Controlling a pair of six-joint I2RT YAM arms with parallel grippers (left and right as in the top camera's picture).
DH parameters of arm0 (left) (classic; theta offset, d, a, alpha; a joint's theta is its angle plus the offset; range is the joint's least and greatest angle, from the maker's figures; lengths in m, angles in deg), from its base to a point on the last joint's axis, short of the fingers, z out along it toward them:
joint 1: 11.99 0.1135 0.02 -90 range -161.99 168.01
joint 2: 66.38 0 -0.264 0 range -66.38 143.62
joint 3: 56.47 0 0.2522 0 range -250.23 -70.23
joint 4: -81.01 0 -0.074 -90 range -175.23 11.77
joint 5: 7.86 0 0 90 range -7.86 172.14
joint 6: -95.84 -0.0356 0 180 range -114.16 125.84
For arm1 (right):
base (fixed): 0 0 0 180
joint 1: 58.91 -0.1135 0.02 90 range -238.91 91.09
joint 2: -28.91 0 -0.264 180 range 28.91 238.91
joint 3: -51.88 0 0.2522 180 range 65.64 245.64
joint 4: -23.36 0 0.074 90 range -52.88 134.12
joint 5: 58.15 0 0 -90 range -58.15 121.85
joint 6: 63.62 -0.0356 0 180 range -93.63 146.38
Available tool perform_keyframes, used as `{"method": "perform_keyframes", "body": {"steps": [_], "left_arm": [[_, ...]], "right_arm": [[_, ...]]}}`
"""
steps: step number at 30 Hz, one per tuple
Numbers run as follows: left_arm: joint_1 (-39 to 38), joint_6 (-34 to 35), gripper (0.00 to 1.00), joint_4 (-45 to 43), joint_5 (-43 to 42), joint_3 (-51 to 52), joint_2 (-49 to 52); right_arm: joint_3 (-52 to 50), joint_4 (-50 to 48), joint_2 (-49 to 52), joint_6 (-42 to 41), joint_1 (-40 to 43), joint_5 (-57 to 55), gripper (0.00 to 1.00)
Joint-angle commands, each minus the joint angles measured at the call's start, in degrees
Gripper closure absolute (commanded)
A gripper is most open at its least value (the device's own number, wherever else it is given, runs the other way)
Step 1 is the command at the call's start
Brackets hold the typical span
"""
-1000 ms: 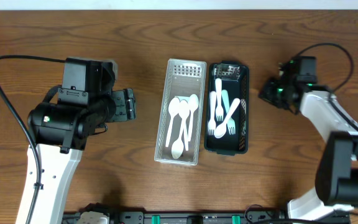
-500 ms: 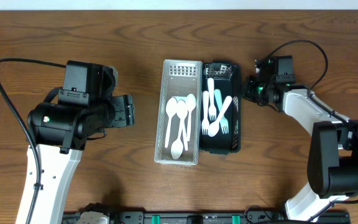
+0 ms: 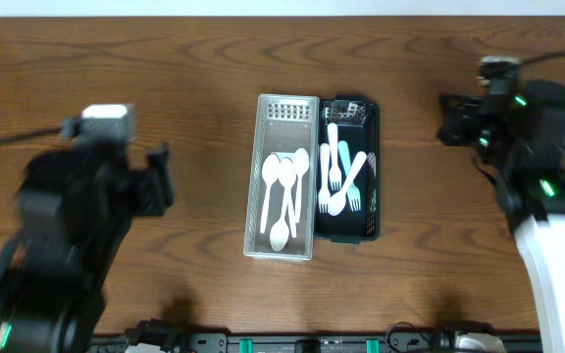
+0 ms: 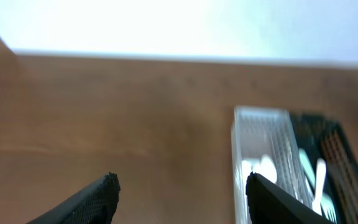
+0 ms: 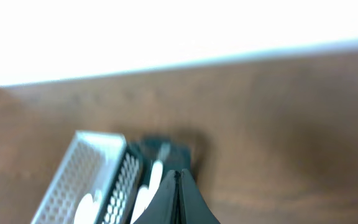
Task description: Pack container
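Note:
A white perforated tray (image 3: 287, 106) with four white spoons (image 3: 284, 191) stands mid-table, touching a black mesh tray (image 3: 369, 211) holding white forks and a teal utensil (image 3: 341, 178). Both trays show in the left wrist view (image 4: 261, 134) and the right wrist view (image 5: 92, 165). My left gripper (image 3: 160, 179) is open and empty, left of the trays; its fingers (image 4: 182, 190) are spread wide. My right gripper (image 3: 449, 120) is shut and empty, right of the black tray; its fingers (image 5: 178, 186) are pressed together.
Brown wooden table (image 3: 214, 59) with a pale wall beyond its far edge. Both arms are raised and blurred. A black rail runs along the table's front edge (image 3: 302, 343).
The black tray was pushed left against the white tray by the right gripper. Both arms then lifted and drew back outward; the right gripper moved away to the right.

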Motion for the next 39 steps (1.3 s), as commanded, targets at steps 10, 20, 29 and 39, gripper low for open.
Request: {"method": "perform_keyframes", "body": {"steps": [10, 20, 29, 39], "left_arm": [[0.22, -1.38, 0.02, 5.95, 10.32, -1.2, -18.67], [0.22, -1.36, 0.02, 11.61, 10.25, -1.16, -19.45], [0.22, -1.36, 0.02, 11.61, 10.25, -1.16, -19.45], [0.22, -1.36, 0.02, 11.61, 10.25, -1.16, -19.45]], "right_arm": [[1.09, 4.72, -29.81, 4.31, 0.42, -11.39, 0.01], [1.09, 7.52, -31.93, 4.31, 0.42, -11.37, 0.01], [1.09, 7.93, -31.93, 4.28, 0.42, -11.37, 0.01], [1.09, 7.96, -31.93, 4.33, 0.42, -16.76, 0.01]]}}
